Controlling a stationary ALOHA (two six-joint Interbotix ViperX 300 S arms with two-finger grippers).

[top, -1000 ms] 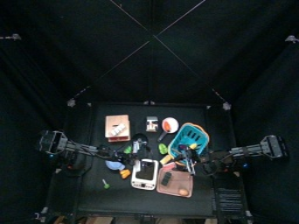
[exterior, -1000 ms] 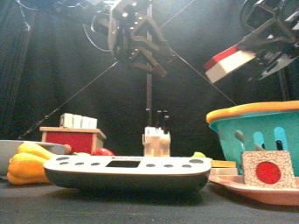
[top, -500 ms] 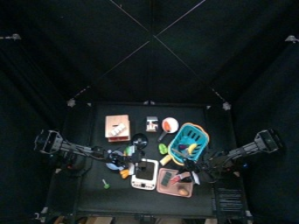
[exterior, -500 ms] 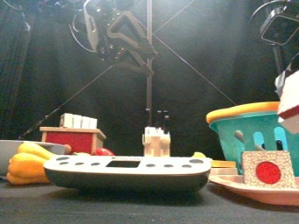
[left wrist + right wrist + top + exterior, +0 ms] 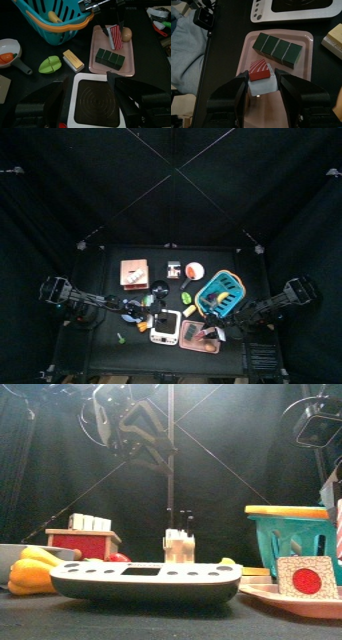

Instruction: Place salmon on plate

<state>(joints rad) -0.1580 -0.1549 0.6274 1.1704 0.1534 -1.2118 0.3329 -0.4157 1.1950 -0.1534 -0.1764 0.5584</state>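
Note:
The salmon [image 5: 260,74], a red block with white stripes on a white base, sits between my right gripper's [image 5: 264,80] jaws, which are shut on it. It hangs low over the pink plate [image 5: 294,75], beside a green block [image 5: 280,50] lying on the plate. The left wrist view shows the same: the salmon [image 5: 115,36] held upright over the plate [image 5: 101,42]. In the top view the right gripper [image 5: 221,328] is over the plate [image 5: 201,340]. My left gripper [image 5: 87,77] is open and empty above the white toy stove.
A teal basket [image 5: 218,293] stands behind the plate. A yellow block [image 5: 73,60], a green lime [image 5: 49,65] and a bowl [image 5: 9,50] lie near the toy stove. A red box [image 5: 134,273] is at the back left. A brown egg-like thing [image 5: 126,34] lies on the plate.
My right gripper has come down from high up with the salmon to just over the plate. My left arm has drawn back a little to the left.

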